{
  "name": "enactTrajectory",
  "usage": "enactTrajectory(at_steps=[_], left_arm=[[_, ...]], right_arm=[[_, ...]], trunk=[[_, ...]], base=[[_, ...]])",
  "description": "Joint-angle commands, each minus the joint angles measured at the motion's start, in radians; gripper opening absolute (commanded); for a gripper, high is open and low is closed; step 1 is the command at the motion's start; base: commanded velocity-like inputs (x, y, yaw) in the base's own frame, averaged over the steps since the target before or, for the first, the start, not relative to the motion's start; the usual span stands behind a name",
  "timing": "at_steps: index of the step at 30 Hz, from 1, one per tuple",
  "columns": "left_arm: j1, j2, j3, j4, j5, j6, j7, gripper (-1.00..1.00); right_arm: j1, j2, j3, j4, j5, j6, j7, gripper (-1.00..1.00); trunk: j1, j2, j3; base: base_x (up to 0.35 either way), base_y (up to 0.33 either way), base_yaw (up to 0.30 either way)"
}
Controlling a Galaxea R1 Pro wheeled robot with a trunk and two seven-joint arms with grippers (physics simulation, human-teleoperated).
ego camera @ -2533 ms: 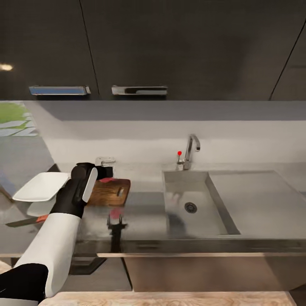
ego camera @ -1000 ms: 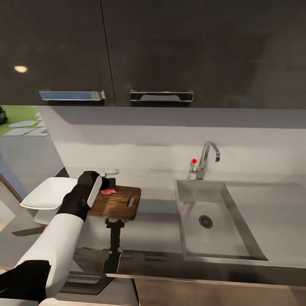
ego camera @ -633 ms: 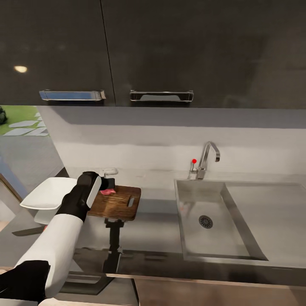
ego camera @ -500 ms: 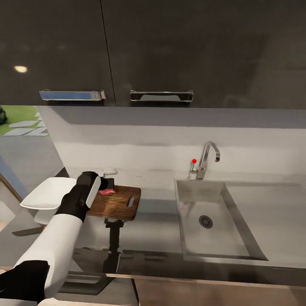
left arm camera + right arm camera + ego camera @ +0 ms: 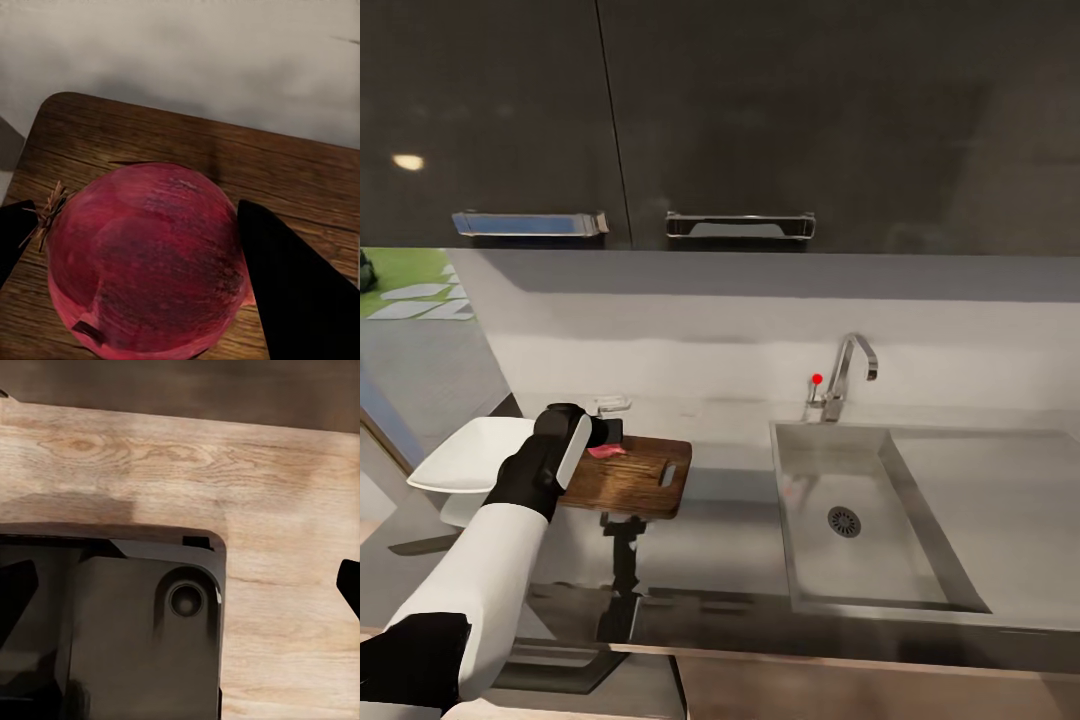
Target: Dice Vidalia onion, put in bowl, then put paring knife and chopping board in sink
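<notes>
**Gently set the onion down on the board**

Now the red onion (image 5: 146,259) sits between the left gripper (image 5: 135,262) fingers, clamped, over the chopping board (image 5: 630,478). Lower until it rests flat, then release slowly so it cannot roll toward the bowl (image 5: 470,455). Right gripper: cannot tell.

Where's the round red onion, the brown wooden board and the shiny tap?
round red onion (image 5: 146,259), left wrist view, middle of skin.
brown wooden chopping board (image 5: 635,480), head view, top surface.
chrome tap (image 5: 847,365), head view, curved spout.

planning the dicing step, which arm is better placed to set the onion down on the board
Left. Its gripper sits over the chopping board with the onion between its fingers. The right wrist view faces a dark part of the robot over wood floor.
</notes>
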Motion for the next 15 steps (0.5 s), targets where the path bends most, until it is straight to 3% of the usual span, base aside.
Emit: enactTrajectory(at_steps=[1,15], left_arm=[[-0.001,0.000,0.000,-0.001,0.009,0.004,0.008,-1.00],[-0.001,-0.001,-0.003,0.008,0.011,0.004,0.008,-1.00]], right_arm=[[-0.001,0.001,-0.008,0.000,0.010,-0.003,0.005,1.00],[-0.001,0.001,-0.008,0.000,0.010,-0.003,0.005,1.00]], trunk=[[0.001,-0.002,-0.003],[0.001,-0.002,-0.023]], base=[[0.000,0.000,0.000],[0.000,0.000,0.000]])
